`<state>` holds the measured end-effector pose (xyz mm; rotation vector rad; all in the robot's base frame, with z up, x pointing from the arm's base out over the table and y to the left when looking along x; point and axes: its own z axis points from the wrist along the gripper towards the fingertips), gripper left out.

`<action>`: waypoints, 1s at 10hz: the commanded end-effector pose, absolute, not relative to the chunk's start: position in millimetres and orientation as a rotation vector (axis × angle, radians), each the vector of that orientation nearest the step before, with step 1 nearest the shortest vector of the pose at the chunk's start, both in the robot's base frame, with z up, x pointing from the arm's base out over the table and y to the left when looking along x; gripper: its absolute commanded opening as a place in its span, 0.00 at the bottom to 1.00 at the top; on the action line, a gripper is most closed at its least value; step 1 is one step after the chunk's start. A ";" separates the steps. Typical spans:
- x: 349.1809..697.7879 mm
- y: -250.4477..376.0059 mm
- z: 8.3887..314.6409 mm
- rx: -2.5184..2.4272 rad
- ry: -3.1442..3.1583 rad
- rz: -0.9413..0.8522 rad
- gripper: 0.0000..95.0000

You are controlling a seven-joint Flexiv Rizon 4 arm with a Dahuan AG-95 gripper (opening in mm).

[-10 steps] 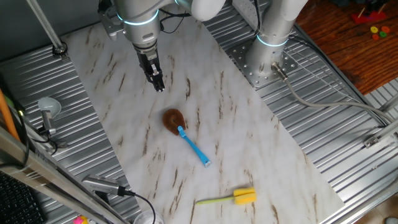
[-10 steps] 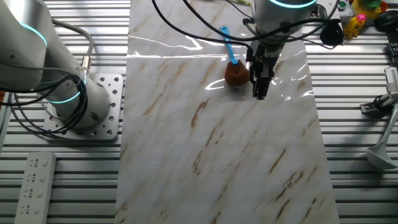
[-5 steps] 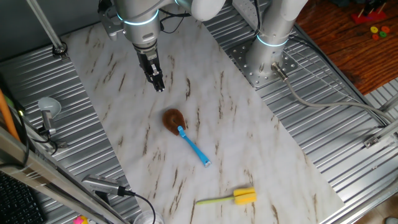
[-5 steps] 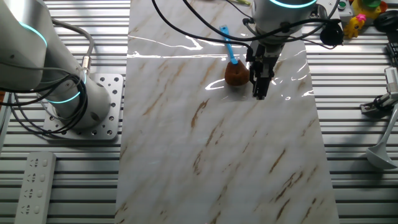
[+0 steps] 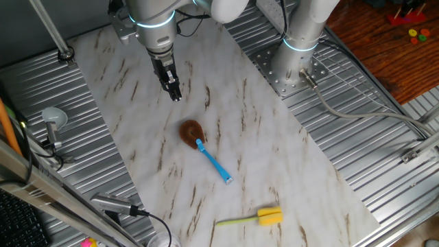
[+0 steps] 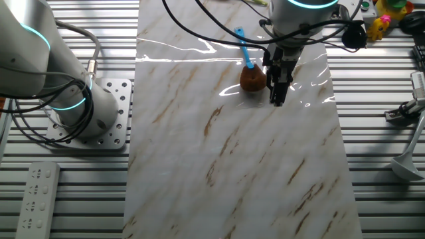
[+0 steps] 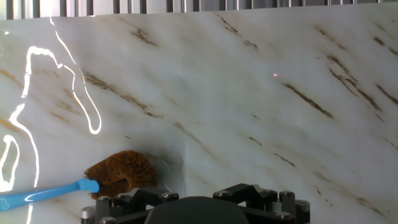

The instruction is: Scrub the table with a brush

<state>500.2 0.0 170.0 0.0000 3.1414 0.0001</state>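
The brush lies flat on the white marble-patterned table [image 5: 274, 158], apart from my gripper. Its round brown bristle head [image 5: 191, 130] points toward the gripper and its light-blue handle [image 5: 216, 165] points away. My gripper [image 5: 176, 96] hangs just above the sheet a short way beyond the head, with its fingers together and nothing between them. In the other fixed view the gripper [image 6: 277, 99] stands right beside the brush head [image 6: 252, 78]. In the hand view the head [image 7: 121, 173] and handle [image 7: 37, 196] lie at the lower left; the fingertips are out of frame.
A yellow brush [image 5: 260, 217] with a thin handle lies near the sheet's near end. A second arm's base [image 5: 295, 62] stands on the ribbed metal beside the sheet. A metal ladle-like tool [image 5: 51, 120], cables and a white power strip lie on the surround.
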 end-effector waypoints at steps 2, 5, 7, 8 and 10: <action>499.0 -0.2 169.5 -0.150 3.110 0.027 0.00; 498.2 -0.3 169.1 -0.150 3.111 0.020 0.00; 497.7 -0.4 168.9 -0.153 3.111 0.019 0.00; 497.7 -0.4 168.9 -0.152 3.111 0.019 0.00; 497.4 -0.4 168.8 -0.153 3.111 0.020 0.00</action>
